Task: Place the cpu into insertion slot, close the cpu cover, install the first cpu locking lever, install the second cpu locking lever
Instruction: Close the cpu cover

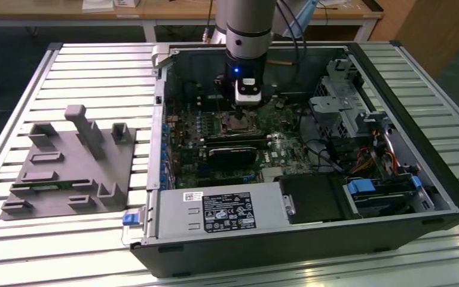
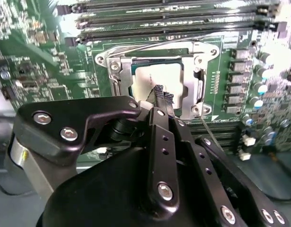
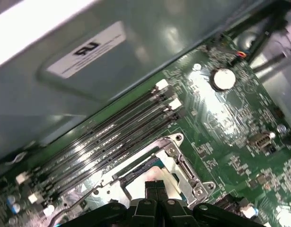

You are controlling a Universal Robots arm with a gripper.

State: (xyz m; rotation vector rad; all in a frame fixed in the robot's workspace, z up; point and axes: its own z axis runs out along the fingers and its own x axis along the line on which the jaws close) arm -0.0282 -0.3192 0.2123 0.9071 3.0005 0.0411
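Silvery-grey square cpu (image 2: 152,75) is sitting in its silver-rimmed insertion slot (image 2: 116,74); your empty, pinched-together fingers (image 2: 158,91) are risking tilting it by pressing off-centre.

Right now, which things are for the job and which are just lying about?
For the job: small silvery-grey square cpu, silver metal cpu cover frame, black gripper.
Lying about: grey plastic block stand, long black rectangular card, round silver coin battery.
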